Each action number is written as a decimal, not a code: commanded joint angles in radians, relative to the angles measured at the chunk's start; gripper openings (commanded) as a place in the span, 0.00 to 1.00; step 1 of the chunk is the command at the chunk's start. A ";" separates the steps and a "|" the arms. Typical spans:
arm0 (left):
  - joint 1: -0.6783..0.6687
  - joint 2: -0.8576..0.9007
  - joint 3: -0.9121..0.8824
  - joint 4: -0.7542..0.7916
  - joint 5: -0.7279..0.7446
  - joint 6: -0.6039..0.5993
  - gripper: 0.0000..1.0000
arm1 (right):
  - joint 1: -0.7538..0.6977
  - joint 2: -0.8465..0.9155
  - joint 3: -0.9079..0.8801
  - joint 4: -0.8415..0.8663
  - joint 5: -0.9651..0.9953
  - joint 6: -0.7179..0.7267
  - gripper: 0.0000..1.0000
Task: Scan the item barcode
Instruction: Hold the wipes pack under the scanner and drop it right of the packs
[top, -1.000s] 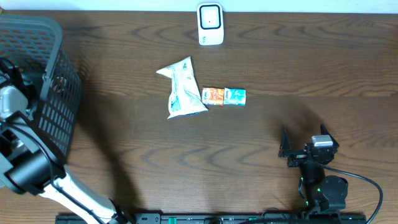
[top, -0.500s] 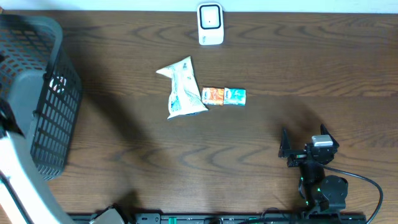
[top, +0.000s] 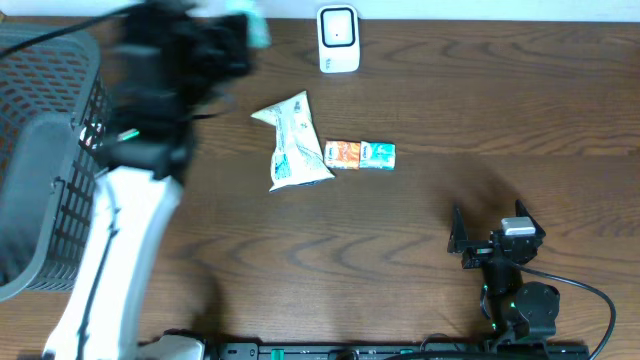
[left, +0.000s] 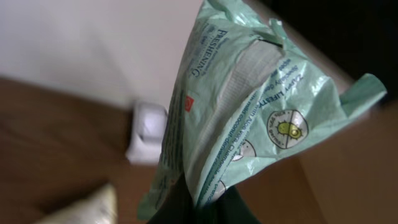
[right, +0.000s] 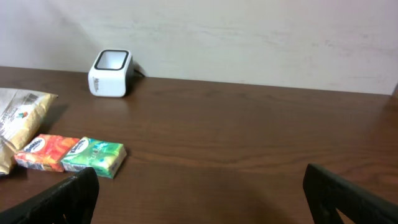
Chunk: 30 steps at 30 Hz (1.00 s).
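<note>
One green packet hangs pinched in my left claw, far, just left of the scanner. I should turn it slowly so the scanner can read it. My right claw sits spread wide.

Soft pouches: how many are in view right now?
2. A white pouch lies on the table, left of the small boxes. A green pouch is gripped in the left hand, left of the scanner. The basket may hide more.
</note>
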 joint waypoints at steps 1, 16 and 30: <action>-0.167 0.153 0.003 0.090 -0.029 -0.012 0.07 | -0.003 -0.005 -0.001 -0.005 0.005 -0.009 0.99; -0.457 0.647 0.003 0.541 -0.032 -0.019 0.33 | -0.003 -0.005 -0.001 -0.005 0.005 -0.009 0.99; -0.329 0.423 0.004 0.539 -0.032 0.087 0.80 | -0.003 -0.005 -0.001 -0.005 0.005 -0.009 0.99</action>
